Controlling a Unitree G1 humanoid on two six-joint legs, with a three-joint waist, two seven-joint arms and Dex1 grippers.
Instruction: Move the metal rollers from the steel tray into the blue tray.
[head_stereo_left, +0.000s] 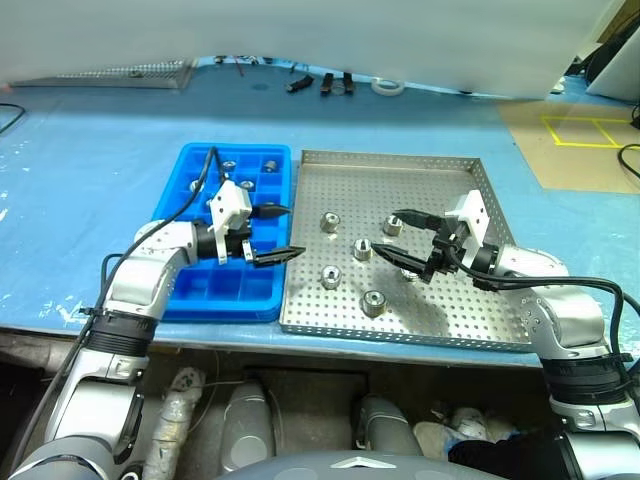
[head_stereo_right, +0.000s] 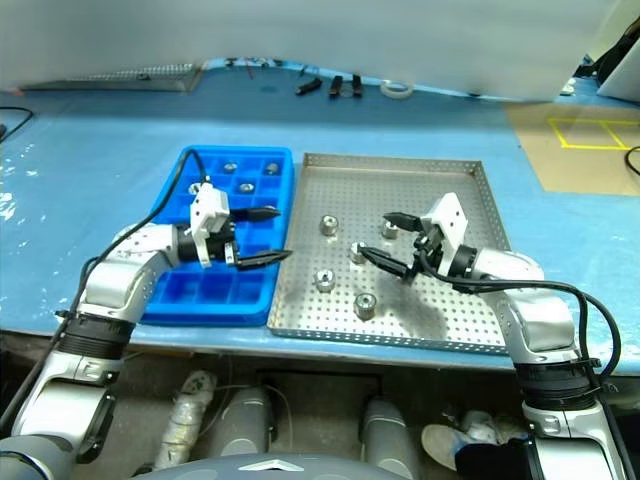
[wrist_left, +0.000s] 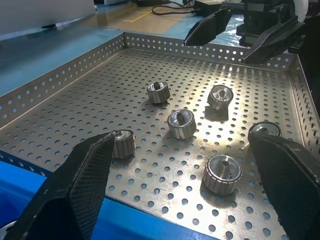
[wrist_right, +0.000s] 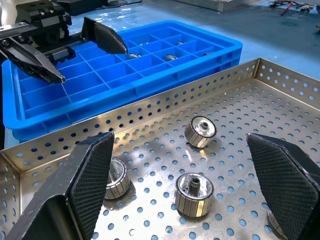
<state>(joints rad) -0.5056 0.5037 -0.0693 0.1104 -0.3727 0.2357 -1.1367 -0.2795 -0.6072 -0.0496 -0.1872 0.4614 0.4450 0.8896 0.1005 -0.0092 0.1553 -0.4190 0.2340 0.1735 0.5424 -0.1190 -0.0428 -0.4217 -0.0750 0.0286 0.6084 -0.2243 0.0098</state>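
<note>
Several metal rollers (head_stereo_left: 362, 249) stand loose on the steel tray (head_stereo_left: 400, 180), which lies right of the blue tray (head_stereo_left: 215, 290). A few more rollers (head_stereo_left: 246, 185) sit in far compartments of the blue tray. My left gripper (head_stereo_left: 288, 232) hovers open and empty over the blue tray's right edge, pointing toward the steel tray. Over the middle of the steel tray my right gripper (head_stereo_left: 392, 236) hangs open and empty, facing the left one. One roller (head_stereo_left: 392, 226) lies just below its fingertips. The left wrist view shows the rollers (wrist_left: 181, 123) between its fingers (wrist_left: 75, 185).
Both trays rest on a blue-covered table near its front edge (head_stereo_left: 300, 335). Small dark tools (head_stereo_left: 335, 83) and a tape roll (head_stereo_left: 388, 87) lie at the far side. Another perforated sheet (head_stereo_left: 130, 72) sits at the far left.
</note>
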